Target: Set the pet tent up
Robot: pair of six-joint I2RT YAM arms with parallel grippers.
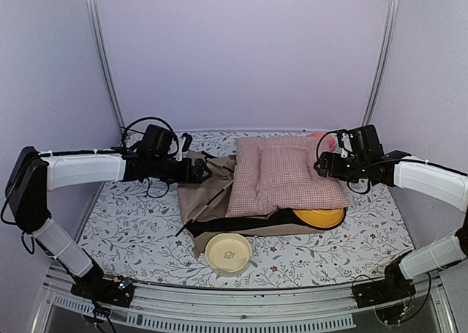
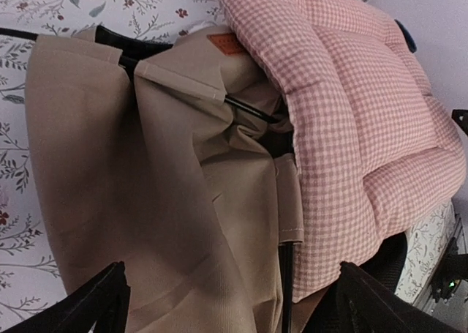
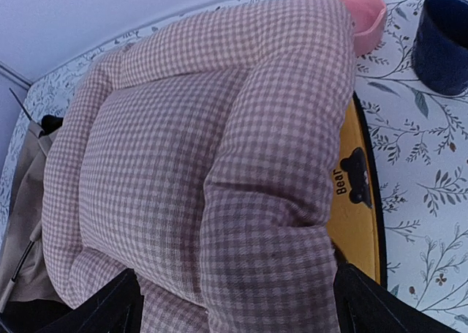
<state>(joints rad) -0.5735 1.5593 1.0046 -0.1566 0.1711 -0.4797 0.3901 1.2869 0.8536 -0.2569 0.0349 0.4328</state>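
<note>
On the flowered table (image 1: 131, 223), the pet tent (image 1: 199, 197) lies collapsed and flat (black poles slack), its right part under the checked cushion (image 1: 281, 173). The left gripper (image 1: 202, 170) hovers at the tent's far-left edge, jaws spread. The right gripper (image 1: 324, 165) hangs by the cushion's right edge, also spread, holding nothing.

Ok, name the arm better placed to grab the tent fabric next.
Left. The left gripper, open, hangs right over the pet tent's exposed tan fabric and black poles. The right gripper faces the checked cushion, which covers the tent on that side.
</note>
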